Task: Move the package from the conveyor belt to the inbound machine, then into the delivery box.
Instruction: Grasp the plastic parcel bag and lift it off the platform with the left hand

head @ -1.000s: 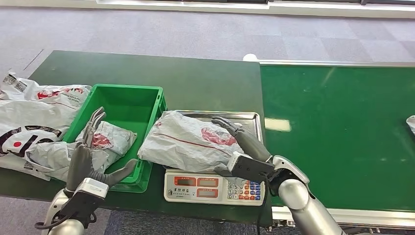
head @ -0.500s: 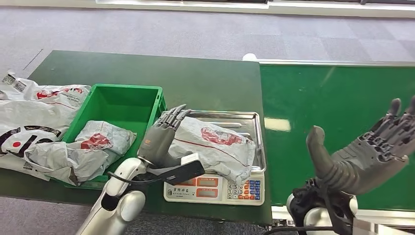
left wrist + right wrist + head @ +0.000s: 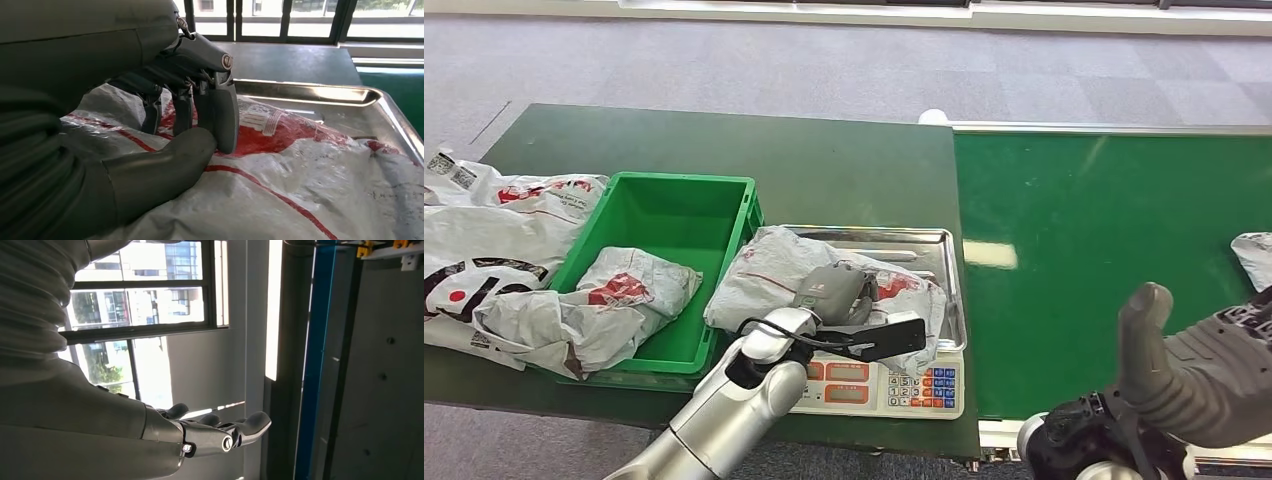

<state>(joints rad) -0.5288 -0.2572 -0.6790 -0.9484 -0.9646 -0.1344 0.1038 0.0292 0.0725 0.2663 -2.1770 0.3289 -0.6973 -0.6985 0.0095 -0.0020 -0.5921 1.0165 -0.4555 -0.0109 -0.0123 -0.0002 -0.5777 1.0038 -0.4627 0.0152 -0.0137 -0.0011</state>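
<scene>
At nine o'clock, loose grey bags lie on the dark green table. Just beside them, the green delivery box holds one bagged parcel. Toward six o'clock, the package lies on the steel tray of the inbound machine, a scale. The left hand pinches its plastic between thumb and curled fingers. From three o'clock runs the conveyor belt, another bag at its edge. The right hand hangs at five o'clock, fingers spread, holding nothing.
</scene>
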